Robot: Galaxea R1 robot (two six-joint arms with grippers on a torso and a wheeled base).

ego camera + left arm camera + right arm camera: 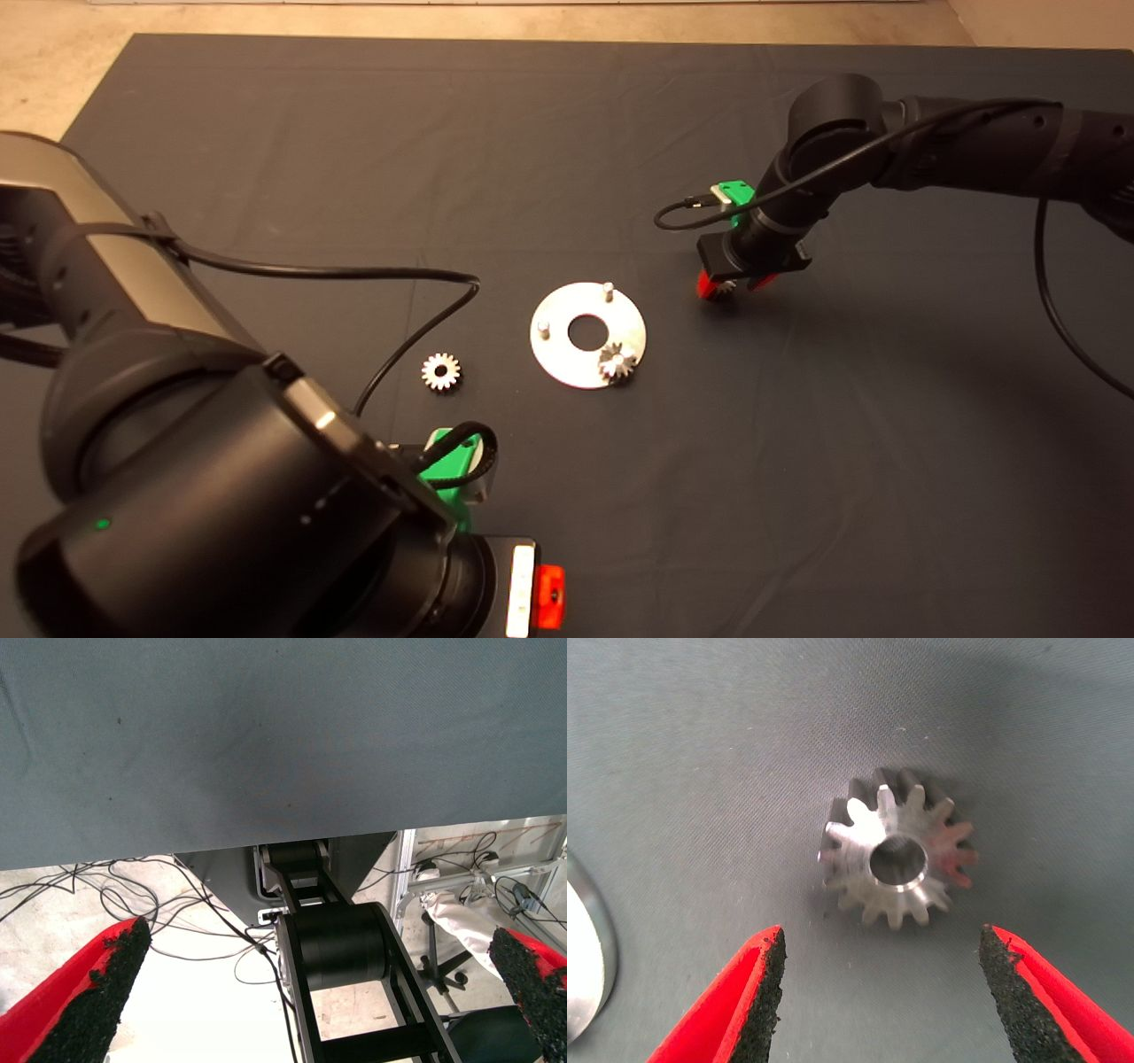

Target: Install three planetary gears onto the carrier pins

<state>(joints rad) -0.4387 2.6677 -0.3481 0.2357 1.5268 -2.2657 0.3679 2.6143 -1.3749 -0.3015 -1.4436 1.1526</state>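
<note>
A shiny round disc (567, 363) with a large centre hole lies mid-mat. One gear (617, 362) sits on its near right pin. Two bare pins (608, 289) (544, 330) stand at its far and left sides. A second gear (440, 371) lies flat on the mat left of the disc. My right gripper (728, 288) hangs just right of the disc, open, straddling a third gear (897, 854) that lies flat on the mat, fingers (749, 992) apart from it. The disc's rim (589, 948) shows beside it. My left gripper (310, 1010) is parked open at the mat's near edge.
A black cable (416, 328) from the left arm loops over the mat near the loose gear. Past the mat's edge the left wrist view shows the robot's base (341, 948), floor cables and a chair base (447, 966).
</note>
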